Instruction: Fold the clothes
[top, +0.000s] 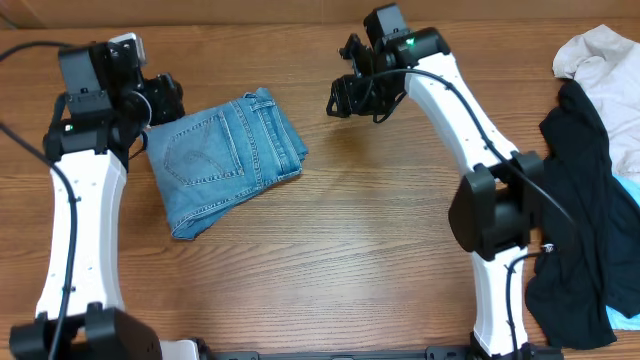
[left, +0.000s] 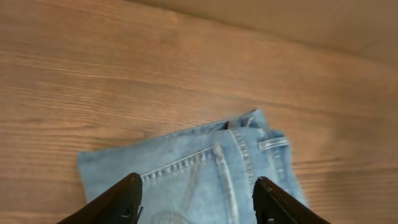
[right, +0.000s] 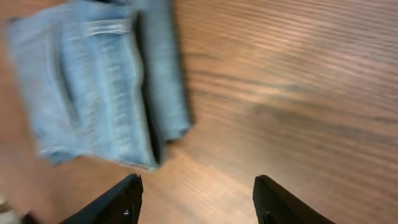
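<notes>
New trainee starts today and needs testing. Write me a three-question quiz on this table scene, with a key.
1. True or false: the jeans lie folded on the table.
2. Which of these lies near the table's right edge? A. a black garment B. a red towel C. a green sock
3. Fill in: the left jaws and the right jaws both stand ____, holding nothing.
Key: 1 true; 2 A; 3 open.
</notes>
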